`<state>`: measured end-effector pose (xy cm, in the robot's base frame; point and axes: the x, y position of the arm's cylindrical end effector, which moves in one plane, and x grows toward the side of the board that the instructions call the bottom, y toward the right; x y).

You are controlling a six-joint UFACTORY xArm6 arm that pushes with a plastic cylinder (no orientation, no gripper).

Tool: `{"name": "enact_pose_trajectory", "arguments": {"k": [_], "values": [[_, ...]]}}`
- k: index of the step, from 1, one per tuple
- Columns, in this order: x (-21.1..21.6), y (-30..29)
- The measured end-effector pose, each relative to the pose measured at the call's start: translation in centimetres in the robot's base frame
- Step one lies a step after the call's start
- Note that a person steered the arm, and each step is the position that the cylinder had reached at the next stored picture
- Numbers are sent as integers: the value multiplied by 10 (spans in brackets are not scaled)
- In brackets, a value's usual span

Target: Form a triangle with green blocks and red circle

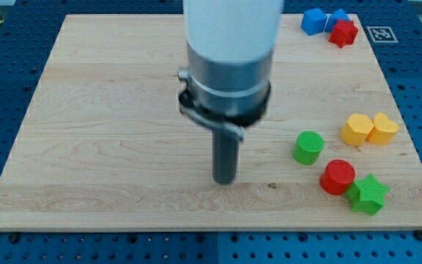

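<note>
A green round block [308, 147] stands right of the board's middle. A red round block [337, 177] sits below and to its right, touching a green star block [368, 194] at the view's lower right. My tip [225, 180] rests on the board left of these three, roughly a hundred pixels from the green round block, touching no block.
Two yellow blocks [368, 129] sit together near the right edge, above the red round block. Two blue blocks [322, 20] and a red block [344, 33] cluster at the top right corner. The wooden board [108, 132] lies on a blue perforated table.
</note>
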<state>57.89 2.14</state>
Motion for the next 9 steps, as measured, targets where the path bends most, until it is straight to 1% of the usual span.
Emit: {"name": "enact_pose_trajectory", "arguments": {"k": [1, 2, 3, 4, 5, 6, 8, 9], "values": [[25, 47], [17, 101], [-22, 129], [-56, 136], [-43, 127], [-10, 126], [39, 125], [40, 141]]}}
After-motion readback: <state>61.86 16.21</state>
